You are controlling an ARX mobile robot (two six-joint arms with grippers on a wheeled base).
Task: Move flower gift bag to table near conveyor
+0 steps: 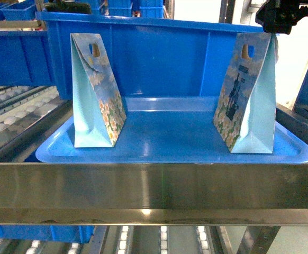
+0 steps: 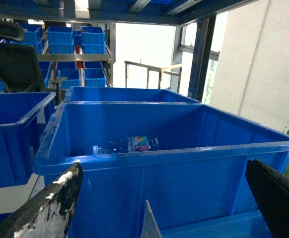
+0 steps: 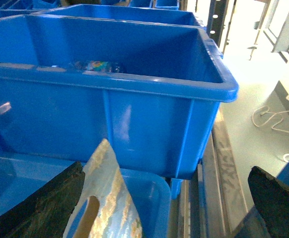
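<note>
The right claw (image 3: 164,198) hangs spread apart over the top of the right flower gift bag (image 1: 246,95), whose handle edge rises between its fingers. That bag stands at 3 o'clock on a blue tray (image 1: 170,140) on the conveyor (image 1: 154,193). The left claw (image 2: 164,198) is likewise apart, over the left bag (image 1: 96,92), facing a blue bin (image 2: 159,163).

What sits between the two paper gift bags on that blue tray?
Nothing. In the head view, only bare tray floor lies between the left bag and the right bag; the blue bin stands behind them.
</note>
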